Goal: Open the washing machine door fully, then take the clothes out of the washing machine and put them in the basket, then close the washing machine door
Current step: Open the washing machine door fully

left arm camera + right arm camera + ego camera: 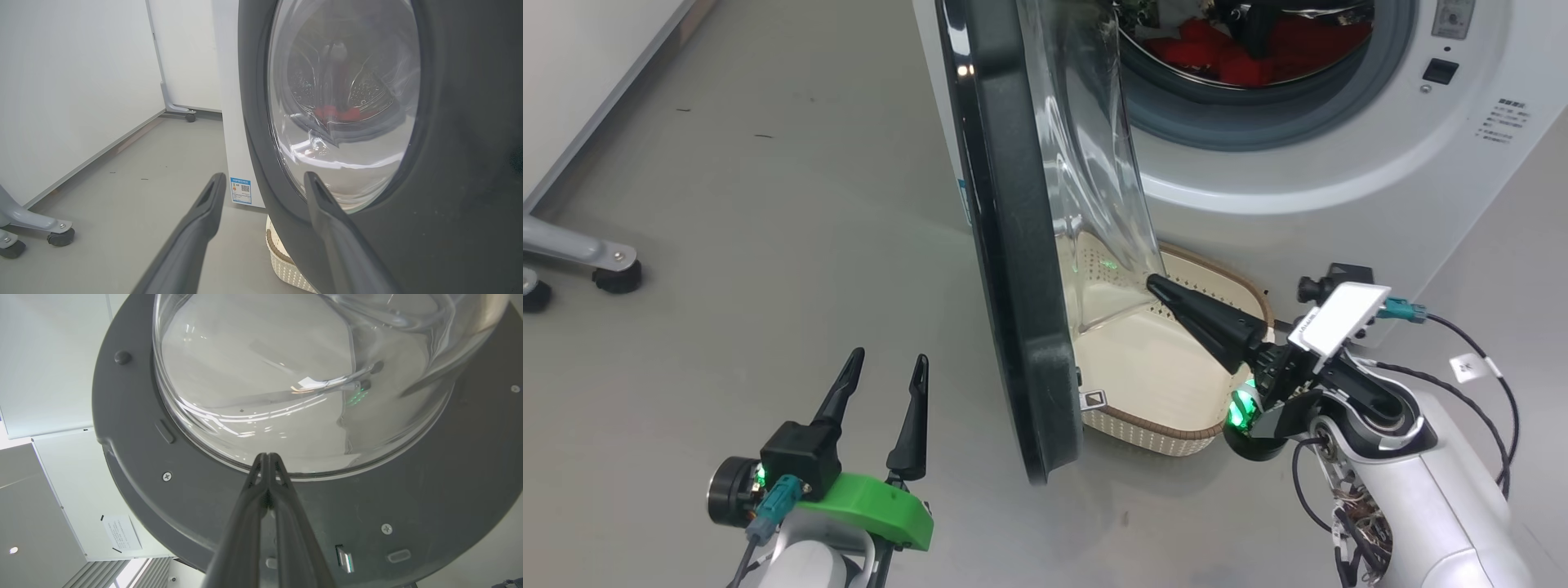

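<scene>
Washing machine: fixed mass. Door about half open; likely heavy and stiff-hinged, with slippery glass, so push on the dark ring. Basket on the floor below the opening, light, may slide. Clothes in the drum: soft, limp, pinch a bunched fold. Right claw closed, empty, tips at the glass edge on the door's inner face. Left claw open, empty, outside the door.

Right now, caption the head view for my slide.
Shut right gripper at the inner glass of the part-open washing machine door, over the basket; clothes inside the washing machine; left gripper open.
</scene>
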Controlling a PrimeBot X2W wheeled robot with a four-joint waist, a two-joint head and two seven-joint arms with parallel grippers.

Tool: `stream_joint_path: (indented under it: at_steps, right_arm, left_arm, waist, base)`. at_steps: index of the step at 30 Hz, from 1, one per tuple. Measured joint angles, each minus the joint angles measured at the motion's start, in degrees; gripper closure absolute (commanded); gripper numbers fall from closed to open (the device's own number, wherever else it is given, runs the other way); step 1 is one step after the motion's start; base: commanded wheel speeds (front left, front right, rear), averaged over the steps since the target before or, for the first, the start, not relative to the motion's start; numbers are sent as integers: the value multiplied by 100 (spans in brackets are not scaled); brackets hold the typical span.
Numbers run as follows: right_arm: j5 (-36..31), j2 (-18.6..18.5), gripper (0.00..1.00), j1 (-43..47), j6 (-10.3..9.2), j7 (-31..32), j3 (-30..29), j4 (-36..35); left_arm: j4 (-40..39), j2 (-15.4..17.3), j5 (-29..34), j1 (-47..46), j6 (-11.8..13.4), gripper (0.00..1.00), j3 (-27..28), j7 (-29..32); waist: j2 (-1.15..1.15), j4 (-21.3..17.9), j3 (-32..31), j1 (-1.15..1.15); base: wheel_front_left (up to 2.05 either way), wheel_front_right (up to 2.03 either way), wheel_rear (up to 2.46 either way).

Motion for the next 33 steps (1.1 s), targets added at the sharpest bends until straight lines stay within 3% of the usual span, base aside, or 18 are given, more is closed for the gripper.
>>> stream_joint_path:
  at_steps: [2, 3, 4, 14, 27, 33]
  right_arm:
    - [-100, 5, 99, 96, 0, -169, -141, -77]
    - [-352, -1, 64, 181, 0, -399, -264, -152]
    - [-459, -22, 0, 229, 0, -494, -314, -197]
    - [-1807, -385, 0, 823, 0, -1771, -699, -698]
    - [-4235, -961, 0, 1549, 1, -4431, -1216, -724]
    - [-5740, -1494, 0, 1767, -84, -5503, -1187, -593]
  left_arm:
    - [-14, 7, 0, 7, 9, 0, 43, 0]
    - [-26, 5, 0, 10, 26, 0, 62, 0]
    - [-32, 5, 0, 12, 32, 0, 71, 0]
    - [-42, 7, -1, 59, 47, 0, 138, 0]
    - [-43, 11, -8, 87, 48, 0, 211, 0]
    - [-30, 11, -8, 96, 48, 0, 224, 0]
  waist:
    - [0, -37, -1, 0]
    - [0, -77, 1, 0]
    - [0, -96, 1, 0]
    - [0, -232, -27, 0]
    - [0, -354, -89, 0]
    - [0, -388, -123, 0]
  base:
    - [0, 0, 0]
    - [0, 0, 0]
    - [0, 0, 0]
    - [0, 0, 0]
    - [0, 0, 0]
    - [0, 0, 0]
